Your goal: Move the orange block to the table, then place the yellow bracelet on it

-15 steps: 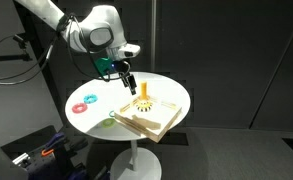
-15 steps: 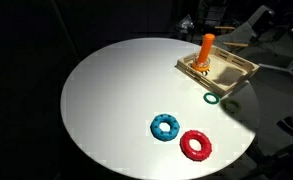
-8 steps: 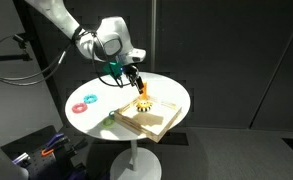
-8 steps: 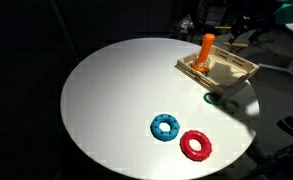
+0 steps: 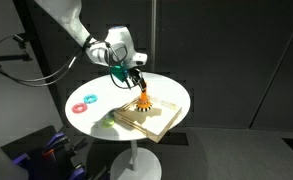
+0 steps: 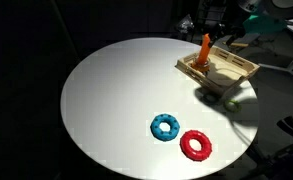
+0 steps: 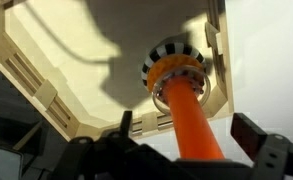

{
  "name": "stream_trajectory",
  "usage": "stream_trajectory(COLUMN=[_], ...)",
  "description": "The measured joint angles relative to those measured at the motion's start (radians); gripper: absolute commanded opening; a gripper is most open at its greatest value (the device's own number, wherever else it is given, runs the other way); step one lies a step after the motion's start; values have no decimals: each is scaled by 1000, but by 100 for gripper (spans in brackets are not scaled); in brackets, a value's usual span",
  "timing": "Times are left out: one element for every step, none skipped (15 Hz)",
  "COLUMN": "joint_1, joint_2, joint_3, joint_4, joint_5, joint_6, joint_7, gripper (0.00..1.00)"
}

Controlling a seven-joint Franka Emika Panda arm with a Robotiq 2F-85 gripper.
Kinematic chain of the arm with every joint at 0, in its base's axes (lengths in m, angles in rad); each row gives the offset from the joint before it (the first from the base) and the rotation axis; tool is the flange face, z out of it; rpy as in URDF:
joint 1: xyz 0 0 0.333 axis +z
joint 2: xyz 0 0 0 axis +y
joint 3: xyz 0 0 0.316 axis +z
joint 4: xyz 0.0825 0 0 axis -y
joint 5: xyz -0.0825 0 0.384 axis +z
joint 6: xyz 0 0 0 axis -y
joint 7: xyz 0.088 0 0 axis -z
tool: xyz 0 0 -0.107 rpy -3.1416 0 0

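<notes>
The orange block [image 5: 144, 98] stands on the tan wooden board, and mostly its upright stick shows [image 6: 207, 48] [image 7: 191, 125]. The yellow bracelet [image 7: 176, 60], with dark marks, sits around the foot of the stick; it also shows in an exterior view [image 5: 143, 104]. My gripper [image 5: 137, 82] [image 6: 229, 32] hangs right above the stick. In the wrist view its fingers [image 7: 189, 138] are open on either side of the stick, with gaps showing. The round white table [image 5: 91, 116] [image 6: 116, 95] carries everything.
The tan board [image 5: 158, 120] [image 6: 238, 68] [image 7: 76, 60] lies at one edge of the table. A blue ring [image 6: 165, 126] [image 5: 90, 98] and a red ring [image 6: 195, 145] [image 5: 79, 104] lie on the tabletop. The arm's shadow covers the spot beside the board.
The gripper has moved across the table and come down over the board, so that it now straddles the top of the orange stick. The rings and board have not moved.
</notes>
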Motion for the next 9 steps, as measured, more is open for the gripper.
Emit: stream_trajectory(joint_1=[17, 34, 51, 66, 80, 94, 106, 118, 129], joint_2=[17, 33, 48, 61, 72, 82, 90, 98, 105], joint_3=[-15, -29, -44, -58, -70, -83, -94, -105, -116], joint_4=[20, 38, 56, 74, 89, 102, 113, 122, 129], joint_5=[-12, -24, -32, -40, -46, -52, -57, -61, -63], joint_6=[7, 14, 22, 29, 35, 39, 42, 43, 43], joint_7=[0, 0, 0, 0, 0, 0, 0, 0, 1], gripper=[100, 100, 100, 75, 74, 66, 58, 49, 42])
